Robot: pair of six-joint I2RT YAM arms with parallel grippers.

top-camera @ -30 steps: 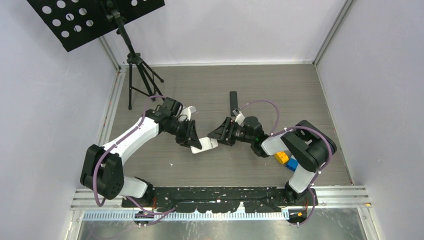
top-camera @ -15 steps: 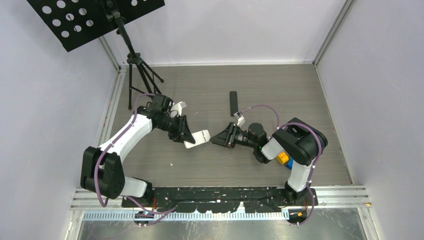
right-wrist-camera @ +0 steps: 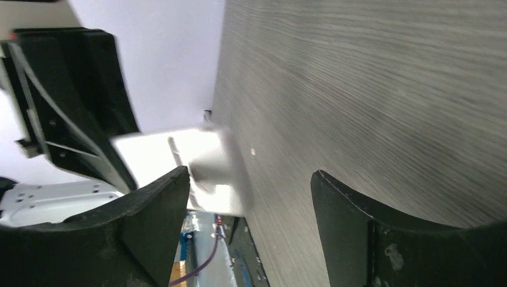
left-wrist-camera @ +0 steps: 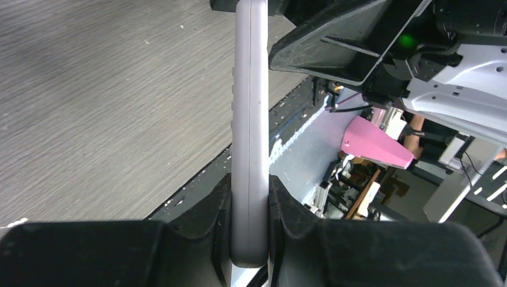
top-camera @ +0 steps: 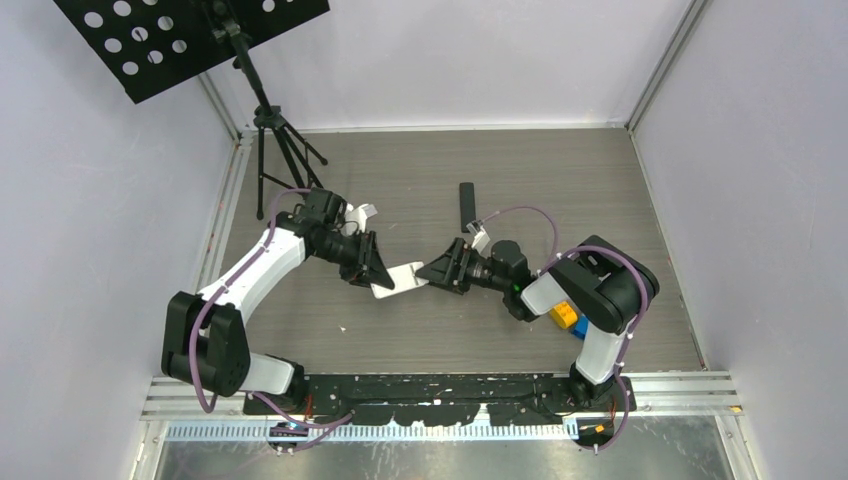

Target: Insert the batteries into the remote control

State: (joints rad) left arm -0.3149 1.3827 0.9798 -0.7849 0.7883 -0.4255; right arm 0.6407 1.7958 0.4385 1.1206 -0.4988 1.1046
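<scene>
Seen from above: left gripper [top-camera: 376,277] closed on the left end of the white remote control [top-camera: 400,277]. Right gripper [top-camera: 438,272] right at the opposite end, tips touching it or just short of it; cannot tell from this height. Beyond the remote toward the back wall, slightly right, a slim black strip [top-camera: 466,205] flat on the grey table [top-camera: 560,180], apart from both grippers. Well to the right of the remote, half tucked under the right arm, a yellow toy block [top-camera: 565,314] and a blue toy block [top-camera: 581,328] side by side. Far to the back left of the remote, a black music stand [top-camera: 190,40] on its tripod.

From the left wrist, unlike overhead: remote turned edge-on, squeezed between both black fingers [left-wrist-camera: 215,218]. A row of small bumps along its left side, and the right gripper's black shell just beside its far tip.

From the right wrist, blurred: jaws spread wide, remote's pale end close by the finger on the view's left [right-wrist-camera: 149,221], not pinched between the two. Table filling the gap on the other side. No sure contact either way.
</scene>
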